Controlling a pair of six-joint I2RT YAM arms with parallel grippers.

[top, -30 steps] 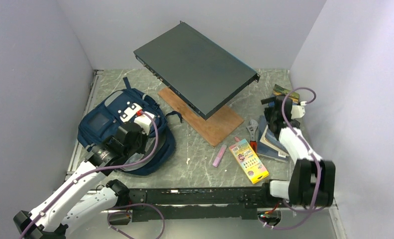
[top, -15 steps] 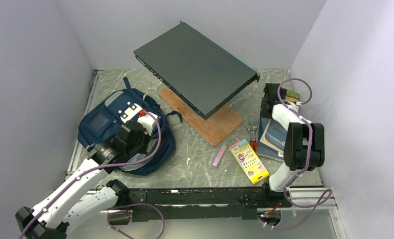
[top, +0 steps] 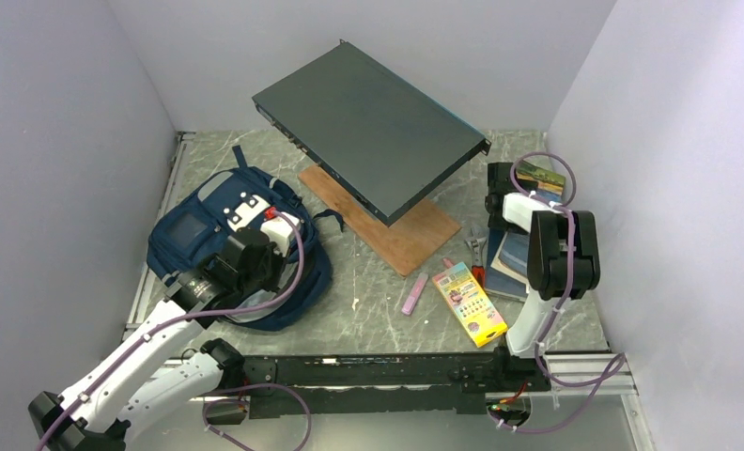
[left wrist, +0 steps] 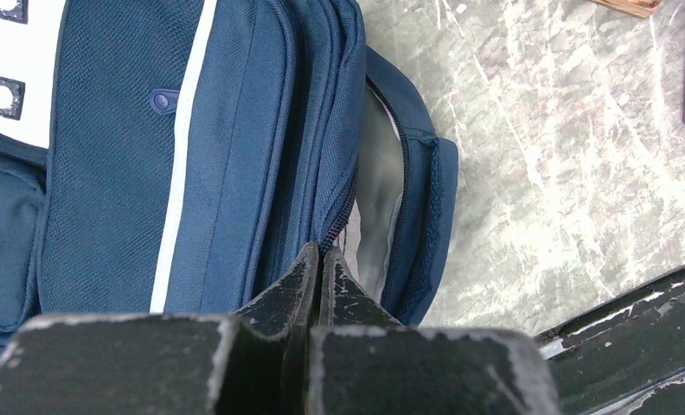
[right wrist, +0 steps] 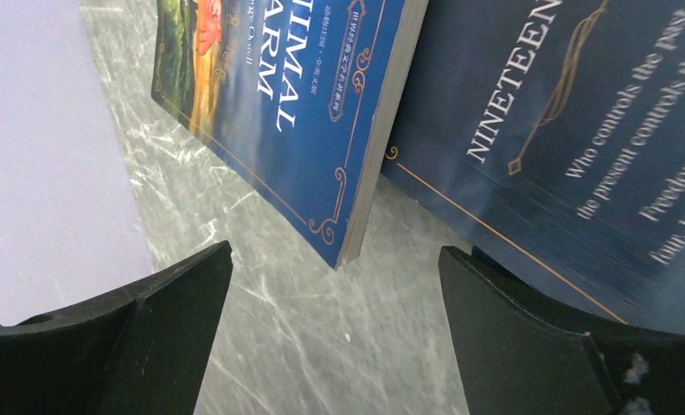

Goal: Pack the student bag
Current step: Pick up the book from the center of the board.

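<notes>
The student bag (top: 209, 221) lies at the left of the table, navy with light stripes. In the left wrist view the student bag (left wrist: 227, 130) has its main zip part open, showing grey lining. My left gripper (left wrist: 320, 252) is shut, its tips pinched at the end of the zip line; it also shows in the top view (top: 258, 256) over the bag's near right side. My right gripper (right wrist: 335, 277) is open and empty just above the table, beside an "Animal Farm" book (right wrist: 270, 104) and a dark "Nineteen Eighty-Four" book (right wrist: 581, 156). In the top view the right gripper (top: 496, 193) is at the back right.
A dark flat box (top: 368, 127) leans on a wooden board (top: 387, 221) at the back middle. A crayon box (top: 469, 303), a pink eraser-like bar (top: 413, 293) and a wrench (top: 478, 246) lie near the right. Books (top: 514, 258) are stacked by the right wall.
My right arm has come down and swung back and to the left, carrying the open gripper past the books toward the back. My left gripper has stayed on the bag.
</notes>
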